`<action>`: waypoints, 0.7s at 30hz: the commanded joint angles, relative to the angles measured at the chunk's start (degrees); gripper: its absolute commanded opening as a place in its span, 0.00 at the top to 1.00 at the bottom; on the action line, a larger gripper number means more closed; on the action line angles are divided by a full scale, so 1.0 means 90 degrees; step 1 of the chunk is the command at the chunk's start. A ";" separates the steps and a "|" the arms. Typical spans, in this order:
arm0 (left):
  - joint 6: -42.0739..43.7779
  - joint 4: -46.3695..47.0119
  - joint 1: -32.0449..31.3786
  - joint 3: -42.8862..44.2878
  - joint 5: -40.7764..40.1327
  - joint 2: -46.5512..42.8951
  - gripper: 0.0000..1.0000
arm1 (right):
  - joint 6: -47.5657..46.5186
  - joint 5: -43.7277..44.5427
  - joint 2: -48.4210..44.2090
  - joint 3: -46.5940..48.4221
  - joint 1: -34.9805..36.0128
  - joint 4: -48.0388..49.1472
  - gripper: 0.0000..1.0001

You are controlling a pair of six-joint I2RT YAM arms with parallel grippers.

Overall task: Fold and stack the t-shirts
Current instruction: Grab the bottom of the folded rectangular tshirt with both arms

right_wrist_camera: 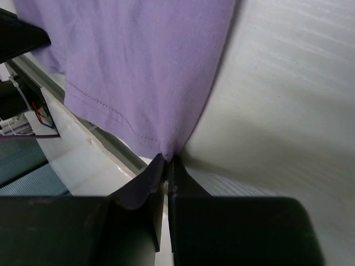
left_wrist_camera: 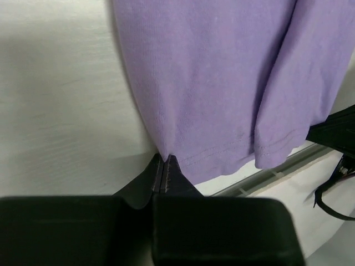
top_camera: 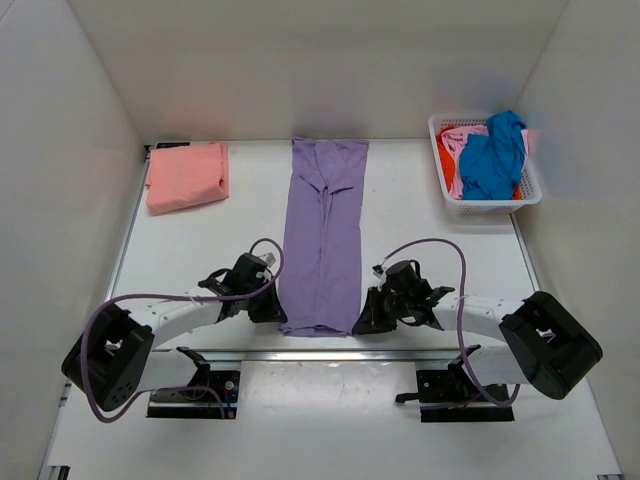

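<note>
A lavender-purple t-shirt point(top_camera: 323, 235) lies in a long narrow strip down the middle of the table, sleeves folded in. My left gripper point(top_camera: 272, 312) is shut on its near left hem corner point(left_wrist_camera: 166, 149). My right gripper point(top_camera: 364, 322) is shut on its near right hem corner point(right_wrist_camera: 169, 152). A salmon-pink t-shirt point(top_camera: 187, 176) lies folded at the far left. Bright blue point(top_camera: 493, 155), orange-red point(top_camera: 447, 160) and pink point(top_camera: 456, 183) shirts are bunched in the basket.
A white lattice basket point(top_camera: 484, 204) stands at the far right. The table's near edge rail point(top_camera: 320, 352) runs just in front of the shirt hem. White walls enclose the table on three sides.
</note>
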 commanded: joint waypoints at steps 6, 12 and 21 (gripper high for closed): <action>0.0059 -0.1142 -0.0638 -0.0189 0.0168 -0.0758 1.00 | -0.0104 -0.0029 -0.0632 -0.0162 0.0437 -0.1280 1.00; -0.0382 -0.1426 -0.0942 -0.0647 0.0353 -0.1667 1.00 | -0.0056 -0.0420 -0.1726 -0.0435 0.0546 -0.2122 1.00; 0.0085 -0.1338 -0.0231 0.0220 0.0822 -0.1278 1.00 | -0.0454 -0.0967 -0.1328 0.0353 0.0233 -0.2346 1.00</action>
